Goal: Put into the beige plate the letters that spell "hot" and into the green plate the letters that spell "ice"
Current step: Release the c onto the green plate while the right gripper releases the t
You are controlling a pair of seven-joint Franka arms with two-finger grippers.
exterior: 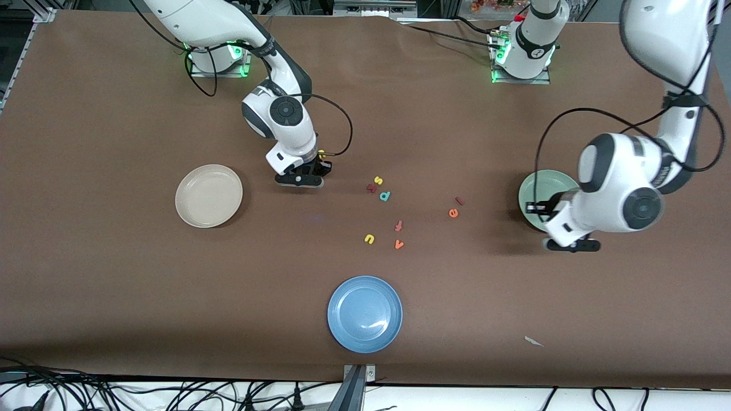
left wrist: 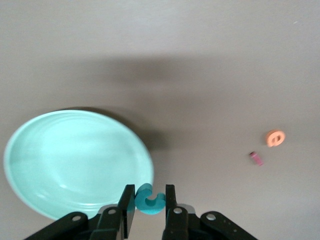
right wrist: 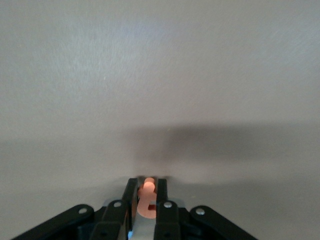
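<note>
1. Starting with the front view: spotting the right gripper down at the table, just beside the beige plate, toward the right arm's end. Finding the left gripper over the rim of the green plate, toward the left arm's end. Noting the orange e and the dark red i lying close together on the table, between the middle scatter of letters and the green plate.
2. Switching to the left wrist view: pinching the teal c between both fingers, right over the green plate's rim rather than its middle. Best done by carrying it inward over the bowl first, then releasing low to avoid a bounce out.
3. Moving to the right wrist view: clamping an orange letter, probably the t, by its sides, low against the table. Reading this as a pick just made. Next, lifting straight up, watching for slip, then crossing to the beige plate and dropping over its centre.
</note>
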